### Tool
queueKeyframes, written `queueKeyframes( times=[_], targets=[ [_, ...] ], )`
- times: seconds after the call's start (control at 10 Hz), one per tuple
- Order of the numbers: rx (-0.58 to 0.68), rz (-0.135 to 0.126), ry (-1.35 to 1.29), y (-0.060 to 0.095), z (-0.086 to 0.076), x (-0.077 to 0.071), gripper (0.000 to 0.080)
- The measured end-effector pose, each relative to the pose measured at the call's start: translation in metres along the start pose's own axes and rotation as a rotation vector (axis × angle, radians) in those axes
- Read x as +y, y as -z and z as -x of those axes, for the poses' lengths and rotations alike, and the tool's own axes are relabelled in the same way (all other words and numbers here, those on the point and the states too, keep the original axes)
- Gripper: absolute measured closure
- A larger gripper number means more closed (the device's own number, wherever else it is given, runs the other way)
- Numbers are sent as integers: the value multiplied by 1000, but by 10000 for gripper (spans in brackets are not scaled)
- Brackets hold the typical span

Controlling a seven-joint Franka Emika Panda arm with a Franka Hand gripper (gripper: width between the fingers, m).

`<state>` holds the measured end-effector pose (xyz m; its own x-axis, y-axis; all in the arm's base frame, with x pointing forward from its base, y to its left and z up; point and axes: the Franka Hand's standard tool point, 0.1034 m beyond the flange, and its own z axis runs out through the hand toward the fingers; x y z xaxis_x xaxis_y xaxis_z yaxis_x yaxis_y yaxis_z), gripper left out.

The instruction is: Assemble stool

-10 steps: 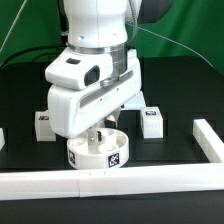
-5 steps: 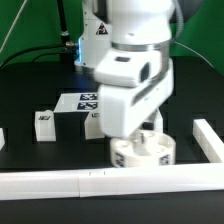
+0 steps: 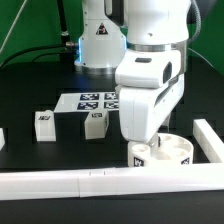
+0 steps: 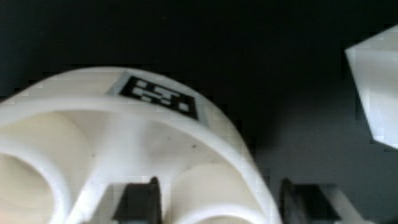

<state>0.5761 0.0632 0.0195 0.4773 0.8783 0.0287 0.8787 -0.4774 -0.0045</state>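
The stool's thick round white seat (image 3: 170, 152) stands on the black table at the exterior view's right, close to the front rail. A marker tag (image 3: 141, 154) shows on its side. My gripper (image 3: 147, 142) comes down on it from above and is shut on part of the seat. In the wrist view a curved white wall of the seat (image 4: 134, 135), with a tag on it, fills the gap between my dark fingers (image 4: 139, 200); the gripper (image 4: 222, 205) is shut on that wall. Two small blocky legs (image 3: 42, 122) (image 3: 95, 124) stand apart on the table at the exterior view's left.
A long white rail (image 3: 90, 183) borders the table's front and another rail (image 3: 210, 140) its right side, close to the seat; a leg (image 4: 374, 85) also shows in the wrist view. The marker board (image 3: 90, 100) lies behind the legs. The arm's base stands at the back.
My gripper has carried the seat from the front middle toward the exterior view's right, near the right rail. The marker board and second leg, hidden before, now show.
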Motion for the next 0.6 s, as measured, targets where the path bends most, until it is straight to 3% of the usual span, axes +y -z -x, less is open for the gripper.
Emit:
queueKeyframes(
  times=[0.2, 0.6],
  targets=[
    [-1, -1, -5, 0, -1, 0, 478],
    [8, -12, 3, -1, -28, -8, 478]
  ],
)
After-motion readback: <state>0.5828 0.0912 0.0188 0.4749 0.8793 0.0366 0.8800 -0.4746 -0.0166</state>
